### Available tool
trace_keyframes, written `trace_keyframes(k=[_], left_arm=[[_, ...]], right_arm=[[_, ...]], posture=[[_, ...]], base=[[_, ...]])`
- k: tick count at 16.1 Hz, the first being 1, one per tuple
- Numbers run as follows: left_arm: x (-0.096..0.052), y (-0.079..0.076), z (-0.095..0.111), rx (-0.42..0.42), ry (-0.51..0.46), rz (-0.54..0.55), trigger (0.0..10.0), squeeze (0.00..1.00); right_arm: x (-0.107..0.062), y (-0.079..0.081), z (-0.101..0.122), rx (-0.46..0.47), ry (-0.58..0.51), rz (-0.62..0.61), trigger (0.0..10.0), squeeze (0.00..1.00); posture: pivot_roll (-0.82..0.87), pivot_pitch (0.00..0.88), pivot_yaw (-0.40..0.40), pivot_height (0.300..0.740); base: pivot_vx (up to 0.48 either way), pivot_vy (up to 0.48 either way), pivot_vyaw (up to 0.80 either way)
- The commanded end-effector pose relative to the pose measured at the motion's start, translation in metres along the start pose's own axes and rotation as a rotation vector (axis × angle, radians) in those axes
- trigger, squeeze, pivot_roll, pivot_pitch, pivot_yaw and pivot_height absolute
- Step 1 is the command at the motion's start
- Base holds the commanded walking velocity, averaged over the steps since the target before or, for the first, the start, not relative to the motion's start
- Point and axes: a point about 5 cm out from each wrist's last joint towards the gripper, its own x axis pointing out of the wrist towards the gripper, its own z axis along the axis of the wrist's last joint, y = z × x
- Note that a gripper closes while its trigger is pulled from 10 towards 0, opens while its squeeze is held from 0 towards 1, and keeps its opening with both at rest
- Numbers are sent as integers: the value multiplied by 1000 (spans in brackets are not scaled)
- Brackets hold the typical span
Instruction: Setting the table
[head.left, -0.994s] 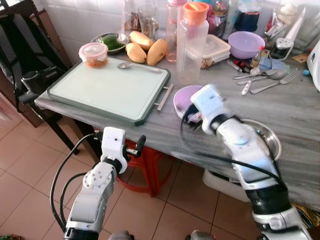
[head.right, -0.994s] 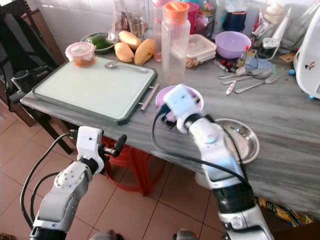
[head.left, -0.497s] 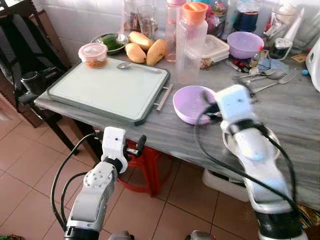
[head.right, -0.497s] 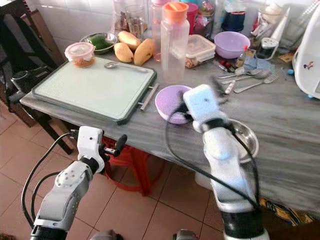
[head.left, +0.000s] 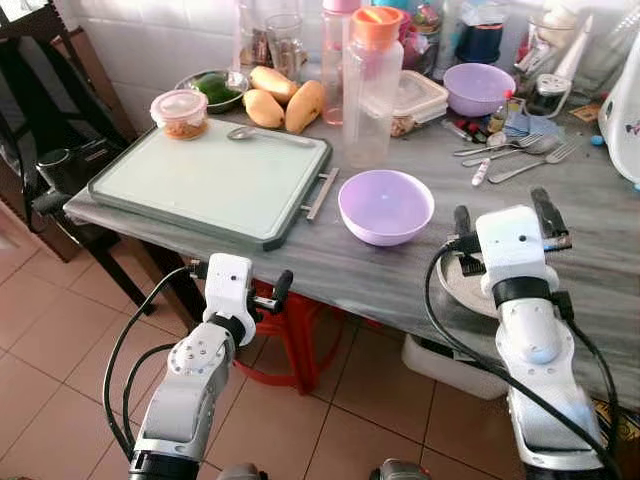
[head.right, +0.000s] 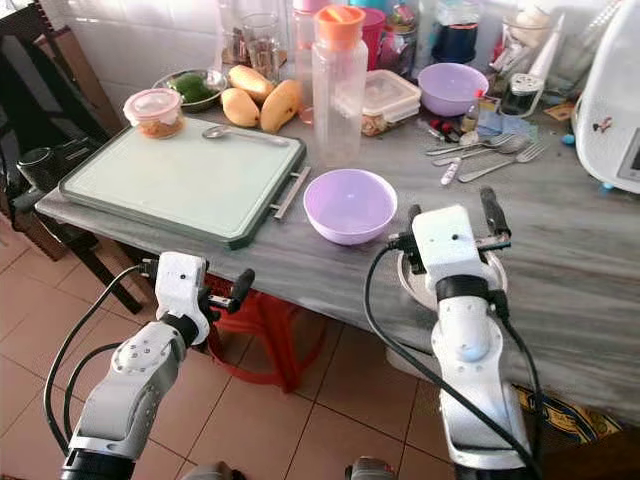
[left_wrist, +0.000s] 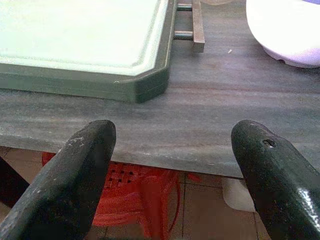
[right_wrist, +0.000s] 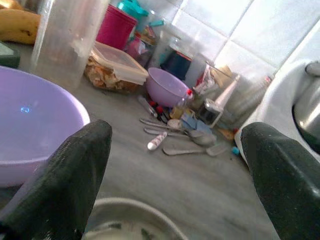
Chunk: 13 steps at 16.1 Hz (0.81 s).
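Note:
A light purple bowl (head.left: 386, 205) stands upright on the grey counter, just right of the green tray (head.left: 210, 175). My right gripper (head.left: 500, 205) is open and holds nothing. It hovers over a steel plate (head.left: 452, 287) near the counter's front edge, to the right of the bowl. In the right wrist view, the plate's rim (right_wrist: 135, 210) lies between the spread fingers (right_wrist: 70, 175) and the bowl off to the left. My left gripper (left_wrist: 172, 150) is open and holds nothing. It sits just off the counter's front edge, facing the tray's corner (left_wrist: 150, 87).
A spoon (head.left: 265, 134) and a lidded snack tub (head.left: 180, 112) sit at the tray's far edge. Behind are mangoes (head.left: 285, 100), a tall pitcher (head.left: 370, 85), a second purple bowl (head.left: 485, 88) and loose cutlery (head.left: 510, 155). A red stool (head.left: 290, 330) stands under the counter.
My right arm has swung right, from over the purple bowl to above the steel plate, so the whole bowl now shows. The left arm has stayed put.

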Motion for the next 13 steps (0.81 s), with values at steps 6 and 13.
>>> trace_keyframes(k=[6,13], left_arm=[[0,2,0,9,4,-2,10000,0],[1,2,-1,12,10,-5,10000,0]], right_arm=[[-13,-5,-20,53,151,-31,10000,0],[-17,12,-43,155,372,91,10000,0]], posture=[[-60,16,54,740],[-55,18,56,740]], base=[[0,0,0],[0,0,0]])
